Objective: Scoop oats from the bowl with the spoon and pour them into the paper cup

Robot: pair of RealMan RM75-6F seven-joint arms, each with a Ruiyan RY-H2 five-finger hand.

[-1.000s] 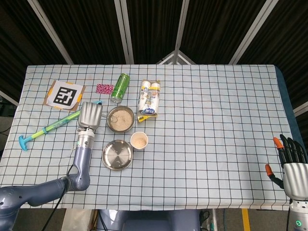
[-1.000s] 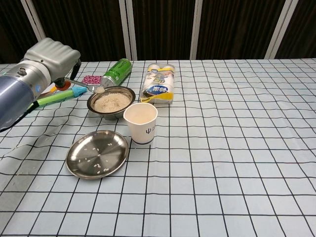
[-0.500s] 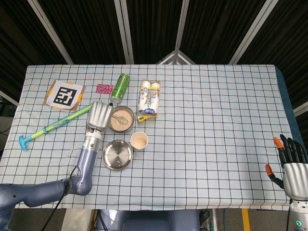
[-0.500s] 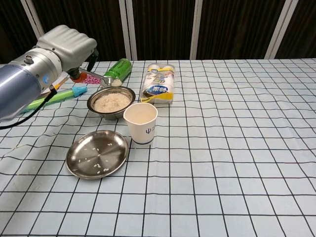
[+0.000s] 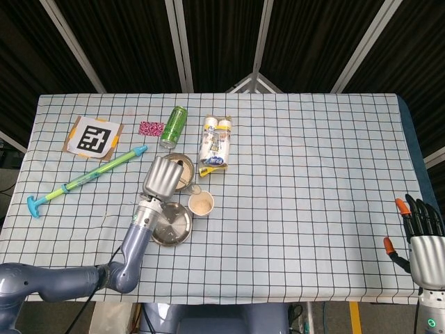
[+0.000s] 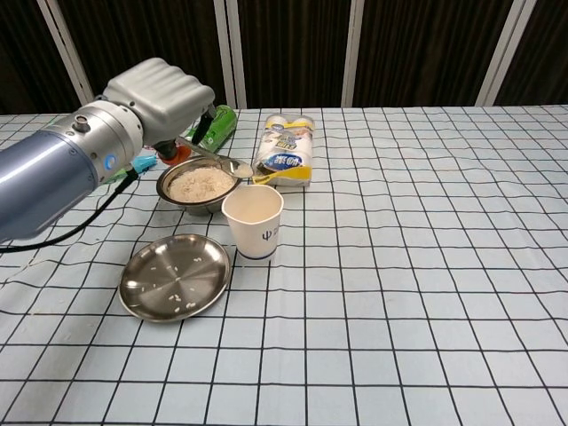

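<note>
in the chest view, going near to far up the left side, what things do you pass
flat round steel plate → white paper cup → steel bowl of oats → green drink can lying on its side

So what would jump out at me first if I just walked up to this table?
Probably the big grey left hand holding a spoon of oats over the far rim of the paper cup, beside the steel bowl of oats. Nearer, a flat steel plate carries a few spilled flakes.
</note>
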